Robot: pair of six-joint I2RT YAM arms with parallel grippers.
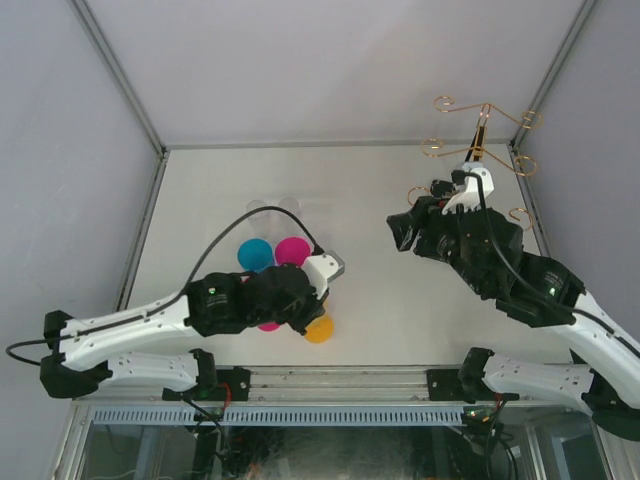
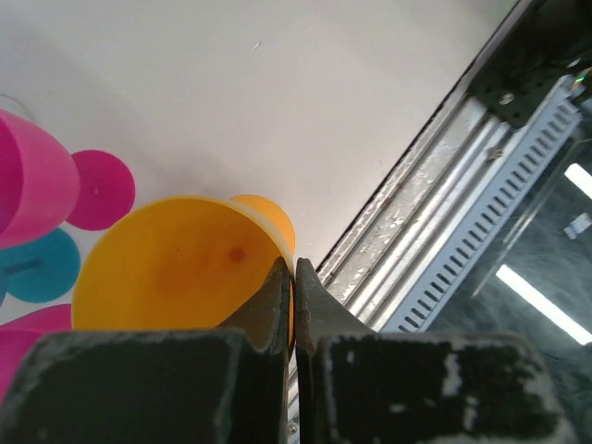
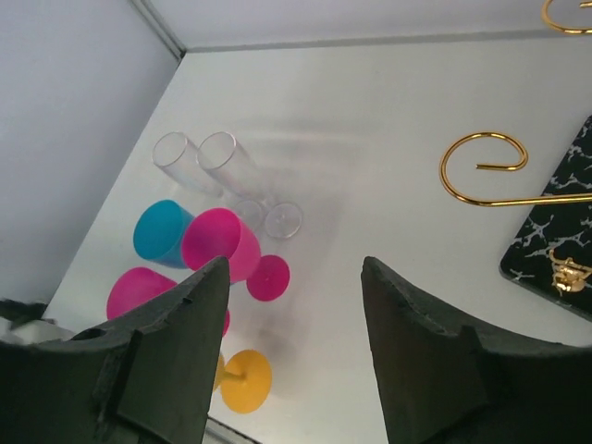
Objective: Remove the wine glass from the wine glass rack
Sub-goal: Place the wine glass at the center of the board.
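We see the left gripper (image 2: pixel 292 270) clenched on the rim of a smooth orange wine glass (image 2: pixel 166 268) near the table's (image 1: pixel 400 300) front edge. The right gripper (image 3: pixel 296 342) gapes empty beside the gold wire rack (image 3: pixel 555 231), whose marbled black base is cut off.

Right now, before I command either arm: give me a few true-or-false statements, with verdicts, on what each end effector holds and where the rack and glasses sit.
1. The left end effector is shut on the wall of the orange wine glass. True.
2. The right end effector holds a clear glass. False: its jaws stand open with nothing between them.
3. The wine glass rack stands at the far left of the table. False: it is at the far right corner.
4. Two clear glasses stand upright beyond the blue glass. True.
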